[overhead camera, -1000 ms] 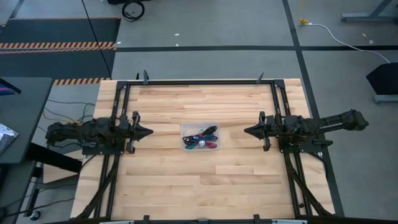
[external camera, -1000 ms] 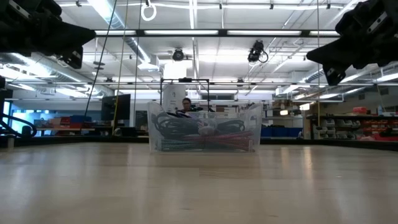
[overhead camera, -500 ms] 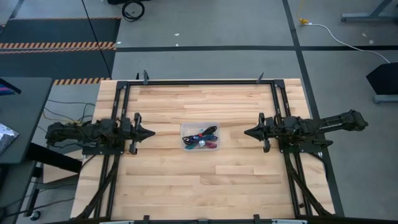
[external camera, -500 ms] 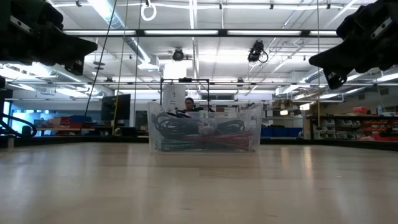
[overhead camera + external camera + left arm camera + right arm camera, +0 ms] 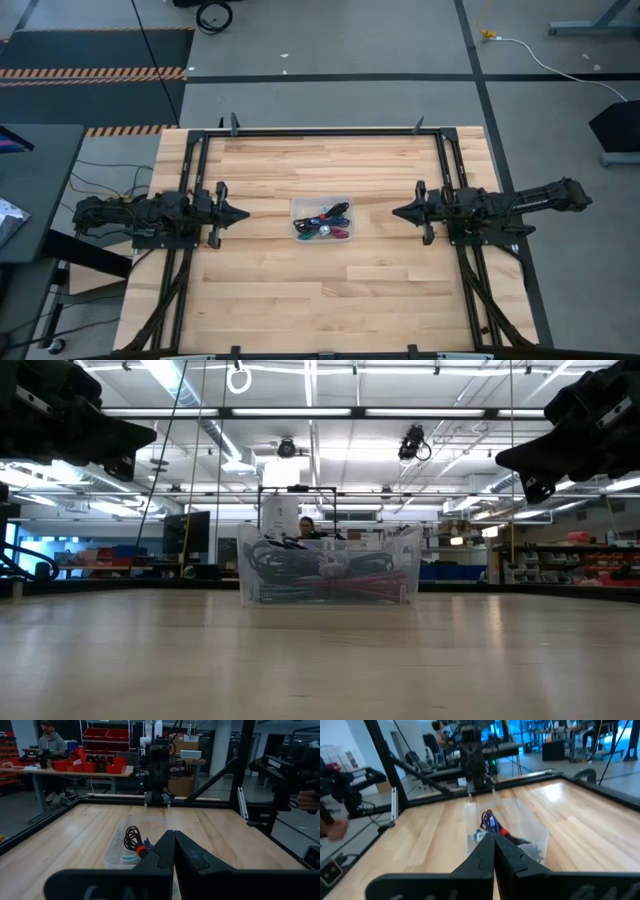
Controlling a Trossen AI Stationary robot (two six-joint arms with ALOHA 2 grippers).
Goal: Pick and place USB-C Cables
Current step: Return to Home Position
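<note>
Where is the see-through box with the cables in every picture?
High view: the clear bin sits mid-table, between the two arms.
Low view: the bin stands in the centre, on the table.
Left wrist view: the bin lies straight ahead on the wood.
Right wrist view: the bin lies straight ahead too.
Shared landmark: the wooden table under it.

Bin [image 5: 296,206] w/ USB-C cables [image 5: 323,222] inside sits at ctr of table [image 5: 300,300], btwn left claw [image 5: 243,213] & right claw [image 5: 397,211], well apart from both.
</note>
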